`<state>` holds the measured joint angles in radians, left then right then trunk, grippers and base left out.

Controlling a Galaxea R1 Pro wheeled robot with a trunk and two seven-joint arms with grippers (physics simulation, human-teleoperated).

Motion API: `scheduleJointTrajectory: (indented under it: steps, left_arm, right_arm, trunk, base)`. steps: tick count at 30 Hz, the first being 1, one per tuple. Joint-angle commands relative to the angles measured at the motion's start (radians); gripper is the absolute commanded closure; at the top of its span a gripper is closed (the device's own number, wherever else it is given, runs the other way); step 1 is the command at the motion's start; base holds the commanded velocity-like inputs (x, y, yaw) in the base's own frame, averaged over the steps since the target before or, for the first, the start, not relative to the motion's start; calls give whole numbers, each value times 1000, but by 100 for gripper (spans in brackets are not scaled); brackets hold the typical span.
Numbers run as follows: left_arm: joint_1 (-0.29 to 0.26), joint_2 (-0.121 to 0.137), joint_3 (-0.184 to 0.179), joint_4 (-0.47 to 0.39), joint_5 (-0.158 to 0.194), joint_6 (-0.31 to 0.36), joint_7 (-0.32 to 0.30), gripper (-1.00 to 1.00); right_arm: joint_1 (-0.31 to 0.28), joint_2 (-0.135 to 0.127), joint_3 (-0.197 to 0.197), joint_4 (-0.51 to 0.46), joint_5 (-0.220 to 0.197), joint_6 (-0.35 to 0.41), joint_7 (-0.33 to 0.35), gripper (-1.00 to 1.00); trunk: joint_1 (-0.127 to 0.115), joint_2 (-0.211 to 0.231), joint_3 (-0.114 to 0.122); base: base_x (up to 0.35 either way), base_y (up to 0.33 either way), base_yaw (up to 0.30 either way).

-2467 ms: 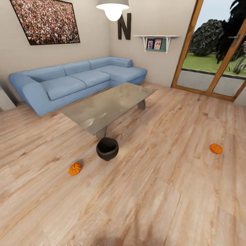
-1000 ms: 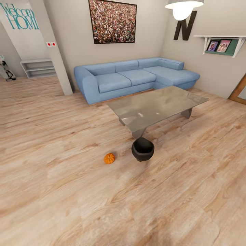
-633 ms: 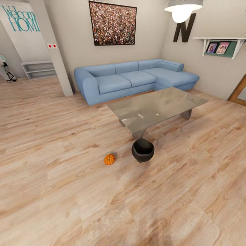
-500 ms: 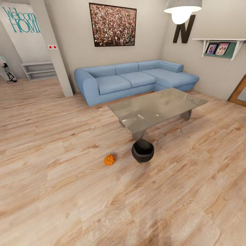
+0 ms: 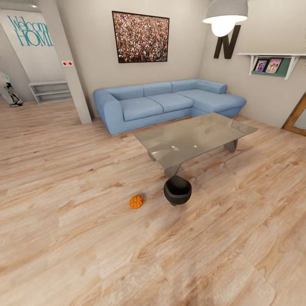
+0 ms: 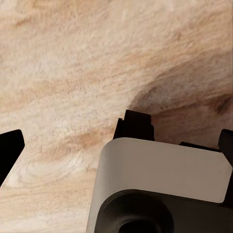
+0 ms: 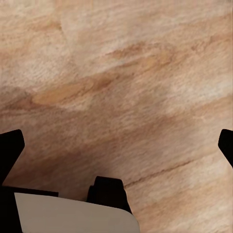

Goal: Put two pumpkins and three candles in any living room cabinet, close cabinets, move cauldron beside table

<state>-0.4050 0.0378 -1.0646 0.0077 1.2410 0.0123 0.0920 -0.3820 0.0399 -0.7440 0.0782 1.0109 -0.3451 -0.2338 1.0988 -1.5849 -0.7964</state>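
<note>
Pumpkin, cauldron unmoved; cam tilted.

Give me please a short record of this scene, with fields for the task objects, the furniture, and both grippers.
pumpkin: one on the wood floor, left of the cauldron
cauldron: upright on the floor, at the near corner of the table
table: glass top, nothing on it
sofa: blue, behind the table
left gripper: fingers apart, holding nothing
right gripper: fingers apart, holding nothing
</note>
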Motion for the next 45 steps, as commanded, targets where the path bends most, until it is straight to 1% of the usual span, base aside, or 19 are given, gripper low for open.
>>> scheduleJointTrajectory:
  steps: [1, 20, 28, 45]
  left_arm:
    - [0, 0, 0, 0, 0, 0, 0, -100]
    - [0, 0, 0, 0, 0, 0, 0, -100]
    - [0, -1, 0, 0, 0, 0, 0, -100]
    - [0, 0, 0, 0, 0, 0, 0, -100]
  right_arm:
    - [0, 0, 0, 0, 0, 0, 0, -100]
    - [0, 0, 0, 0, 0, 0, 1, -100]
    - [0, -1, 0, 0, 0, 0, 1, -100]
    - [0, -2, 0, 0, 0, 0, 1, -100]
  trunk:
    - [0, 0, 2]
    - [0, 0, 31]
    - [0, 0, 36]
    - [0, 0, 63]
  base:
    - [0, 0, 0]
    - [0, 0, 0]
    - [0, 0, 0]
    - [0, 0, 0]
